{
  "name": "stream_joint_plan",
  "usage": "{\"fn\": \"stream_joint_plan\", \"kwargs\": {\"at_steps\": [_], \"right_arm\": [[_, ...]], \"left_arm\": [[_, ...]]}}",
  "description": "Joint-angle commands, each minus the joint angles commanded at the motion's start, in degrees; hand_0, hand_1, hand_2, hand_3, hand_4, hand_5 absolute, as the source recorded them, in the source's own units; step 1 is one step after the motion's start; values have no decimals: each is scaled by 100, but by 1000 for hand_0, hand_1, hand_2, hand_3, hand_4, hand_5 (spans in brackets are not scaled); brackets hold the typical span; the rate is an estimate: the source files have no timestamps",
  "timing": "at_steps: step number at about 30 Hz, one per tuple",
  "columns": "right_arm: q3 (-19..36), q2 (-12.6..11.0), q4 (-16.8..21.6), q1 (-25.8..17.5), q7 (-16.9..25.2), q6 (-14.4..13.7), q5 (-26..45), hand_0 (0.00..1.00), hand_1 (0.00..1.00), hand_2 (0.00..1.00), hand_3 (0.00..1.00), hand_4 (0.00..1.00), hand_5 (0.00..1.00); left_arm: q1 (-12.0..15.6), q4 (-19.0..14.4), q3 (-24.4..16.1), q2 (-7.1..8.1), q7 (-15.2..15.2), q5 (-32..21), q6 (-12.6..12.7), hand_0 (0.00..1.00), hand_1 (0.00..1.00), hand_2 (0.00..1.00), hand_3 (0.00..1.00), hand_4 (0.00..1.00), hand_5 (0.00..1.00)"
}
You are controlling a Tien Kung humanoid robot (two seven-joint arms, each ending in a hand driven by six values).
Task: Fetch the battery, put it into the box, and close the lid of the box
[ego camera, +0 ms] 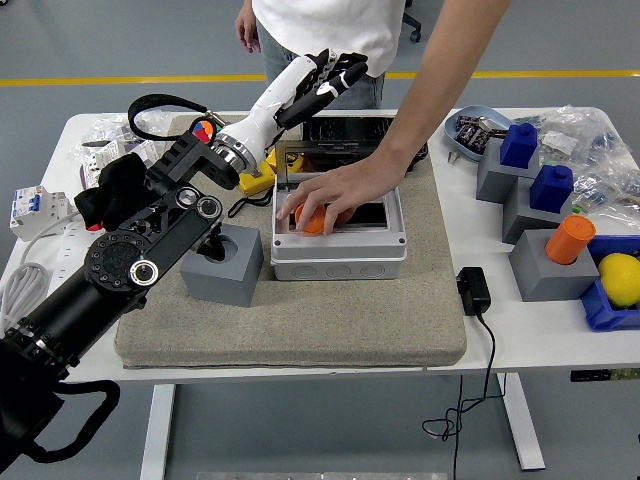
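The orange battery sat inside the grey box, at its left end, and a person's hand was down on top of it, fingers wrapped over it so only part of the orange showed. The box lay on the tan mat on the white table, its clear lid standing open at the back edge.

The robot's left hand was lifted well above and behind the box, fingers extended and loosely together, grasping nothing. From that hand, the battery lay down and toward the near side, with the lid between the two. The battery's long axis could not be judged under the person's fingers. The right arm was nowhere in view, so the left was the only one placed to act.

By my reading, closing the lid was what remained, and the person's forearm reaching in over the box stood in the way of that swing.

No label or writing was legible on the battery or box.
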Motion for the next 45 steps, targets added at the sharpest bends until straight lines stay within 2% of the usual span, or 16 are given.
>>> {"fn": "stream_joint_plan", "kwargs": {"at_steps": [5,6,11,12,13,17,19,28,37,45], "right_arm": [[20,3,0,-8,-5,-2,-13,985,900,836,814,998,998],[16,3,0,-9,-4,-3,-11,986,900,837,814,998,998],[-10,1,0,-5,4,-10,15,986,900,837,814,998,998],[-16,0,0,-5,6,-11,22,986,900,837,814,998,998],[-11,-3,0,-6,4,-11,22,986,900,837,814,998,998],[5,-2,0,-15,-2,-8,13,986,900,837,814,998,998],[18,-2,0,-20,-4,-9,3,986,901,836,815,998,998],[48,3,0,-17,6,-20,4,987,901,837,815,998,998],[84,4,0,-22,3,-24,-13,987,900,837,816,998,998],[105,3,0,-16,4,-24,-18,988,901,837,818,998,998]], "left_arm": [[-9,76,-3,0,61,1192,-78,826,852,828,804,998,968],[-14,89,1,0,69,1415,-83,868,875,827,800,998,969],[-39,150,-18,0,168,2644,-85,868,875,827,800,998,969],[-42,154,-18,0,183,2868,-90,916,896,830,801,998,998],[-42,148,-13,0,214,3166,-102,916,896,830,801,998,998],[-28,116,36,0,280,3956,-160,916,896,830,801,998,998],[-20,102,100,0,309,4188,-192,942,905,830,791,998,998],[-5,42,602,0,456,4212,-403,948,905,828,769,998,998],[22,-59,872,0,488,4068,-467,948,905,821,757,998,998],[-29,-231,1286,0,529,3804,-507,946,902,820,754,998,998]]}}
